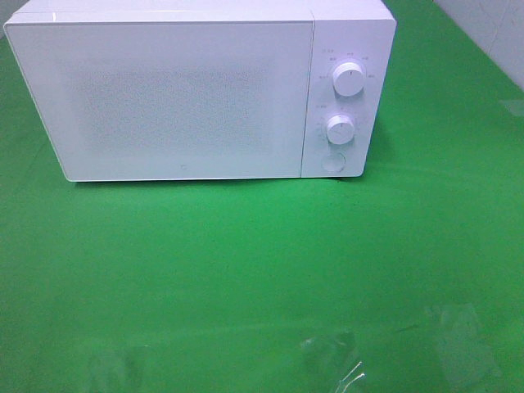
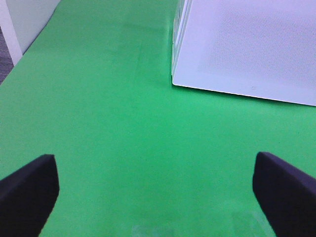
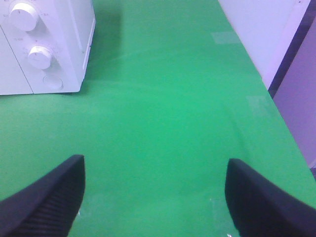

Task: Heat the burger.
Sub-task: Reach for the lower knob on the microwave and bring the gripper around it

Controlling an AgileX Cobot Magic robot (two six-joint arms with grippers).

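A green cloth (image 1: pixel 246 270) covers the whole table under both our grippers, and the white microwave (image 1: pixel 354 33) is by far the biggest thing standing on it. Its wide frosted door (image 1: pixel 164 98) looks shut, though the glare on it leaves us unsure of the seam. We cannot see through the door, and none of our views shows the burger, so we cannot tell where it is. Our left gripper (image 2: pixel 153 159) hangs over bare cloth with its two dark fingers spread wide and nothing between them; the microwave's near corner lies ahead of it and to its right, well apart. Our right gripper (image 3: pixel 154 162) is also spread open and empty above the cloth, with the microwave's control panel ahead of it and off to its left. On that panel the upper knob (image 1: pixel 350 82) sits above the slightly smaller lower knob (image 1: pixel 339 129), and a round button (image 1: pixel 332 161) sits just below that, nearest the right gripper of the three.
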